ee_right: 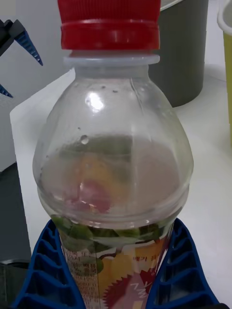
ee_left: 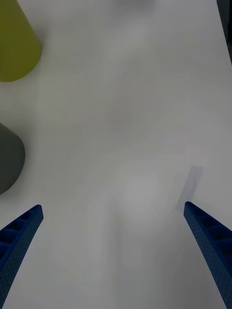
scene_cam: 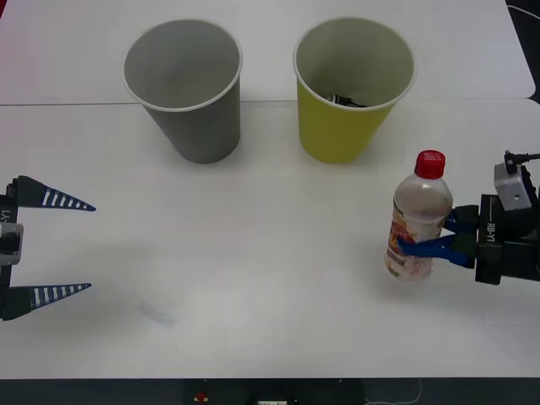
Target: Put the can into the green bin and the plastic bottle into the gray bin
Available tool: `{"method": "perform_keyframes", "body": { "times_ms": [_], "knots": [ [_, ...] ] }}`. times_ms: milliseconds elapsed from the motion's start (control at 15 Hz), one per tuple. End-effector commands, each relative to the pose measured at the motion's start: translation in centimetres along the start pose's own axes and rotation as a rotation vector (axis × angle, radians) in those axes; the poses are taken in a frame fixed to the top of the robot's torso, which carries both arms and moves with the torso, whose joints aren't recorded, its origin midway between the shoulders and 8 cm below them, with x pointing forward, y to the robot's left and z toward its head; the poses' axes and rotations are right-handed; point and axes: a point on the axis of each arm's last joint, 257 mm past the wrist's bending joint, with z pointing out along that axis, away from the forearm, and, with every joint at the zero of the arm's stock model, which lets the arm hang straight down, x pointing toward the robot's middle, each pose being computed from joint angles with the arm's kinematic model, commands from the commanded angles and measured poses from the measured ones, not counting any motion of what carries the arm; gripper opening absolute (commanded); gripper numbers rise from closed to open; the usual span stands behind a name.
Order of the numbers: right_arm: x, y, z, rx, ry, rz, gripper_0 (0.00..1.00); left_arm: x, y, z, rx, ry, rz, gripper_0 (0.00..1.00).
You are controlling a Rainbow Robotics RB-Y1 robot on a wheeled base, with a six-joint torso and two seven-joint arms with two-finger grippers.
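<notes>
Standing upright at the right of the front frame, the plastic bottle (scene_cam: 419,218) is clamped around its labelled body by my right gripper (scene_cam: 437,237), whose blue fingers (ee_right: 43,270) press on both sides of it below the red cap (ee_right: 109,24). Up and to its left stands the yellow-green bin (scene_cam: 353,87) with something dark inside, and the gray bin (scene_cam: 186,87) stands just left of that one, both on the white table (scene_cam: 270,278). At the left edge my left gripper (scene_cam: 72,246) hangs spread wide, holding nothing.
</notes>
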Motion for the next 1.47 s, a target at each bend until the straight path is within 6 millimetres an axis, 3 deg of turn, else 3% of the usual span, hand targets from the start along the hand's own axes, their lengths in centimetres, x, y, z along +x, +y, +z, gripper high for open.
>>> {"method": "perform_keyframes", "body": {
  "times_ms": [67,400,733,1067,1467],
  "knots": [
    [-3.7,1.9,0.3,0.003,-0.006,0.077,0.00,0.0,0.0,0.0,0.000,0.000,0.000,1.00],
    [-9.7,4.7,1.5,0.039,-0.010,0.161,0.00,0.0,0.0,0.0,0.000,0.000,0.000,1.00],
    [-15.2,5.8,3.6,0.086,-0.022,0.079,0.00,0.0,0.0,0.0,0.000,0.000,0.000,1.00],
    [-19.4,5.2,5.8,0.053,-0.039,-0.019,0.00,0.0,0.0,0.0,0.000,0.000,0.000,1.00],
    [-25.0,2.0,10.2,0.054,0.002,-0.109,0.00,0.0,0.0,0.0,0.000,0.000,0.000,1.00]
  ]
}}
